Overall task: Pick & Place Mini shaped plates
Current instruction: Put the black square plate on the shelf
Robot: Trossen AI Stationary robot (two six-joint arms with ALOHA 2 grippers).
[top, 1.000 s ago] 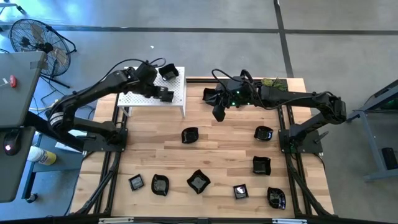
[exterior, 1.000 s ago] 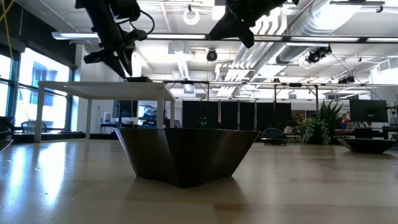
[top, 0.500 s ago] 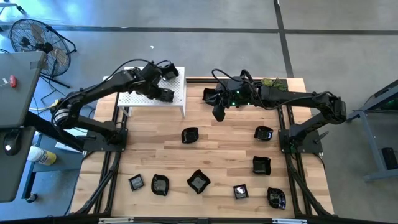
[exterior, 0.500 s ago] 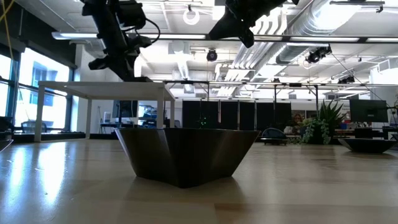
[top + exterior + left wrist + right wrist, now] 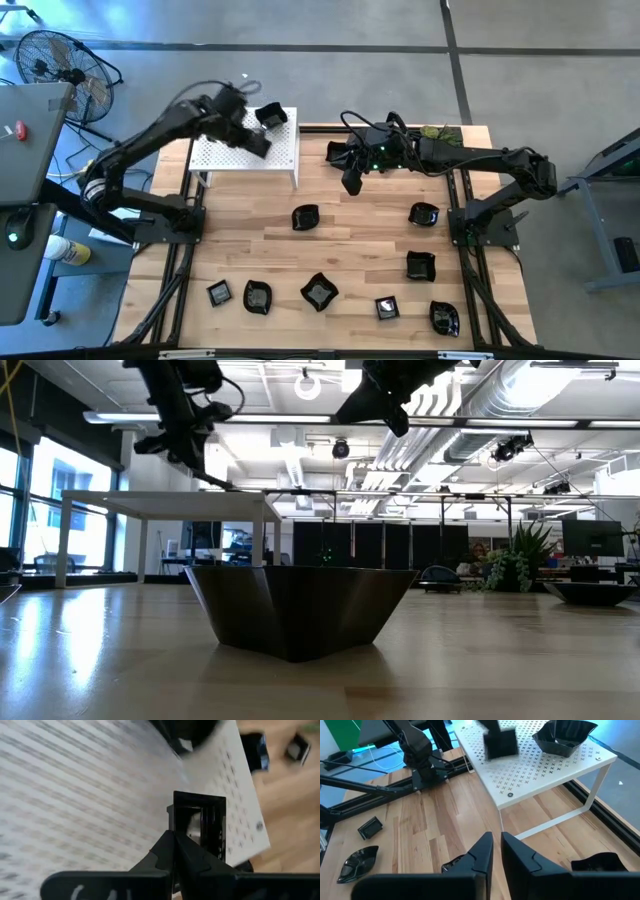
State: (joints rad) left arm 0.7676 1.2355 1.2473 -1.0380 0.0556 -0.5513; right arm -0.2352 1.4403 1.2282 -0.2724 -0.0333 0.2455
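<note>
A square black mini plate (image 5: 196, 822) is hanging over the white perforated stand (image 5: 222, 158) at the table's (image 5: 350, 215) back left corner, pinched in the closed left gripper (image 5: 252, 143). The right gripper (image 5: 350, 182) is hovering near the back edge, fingers almost together, holding nothing.
</note>
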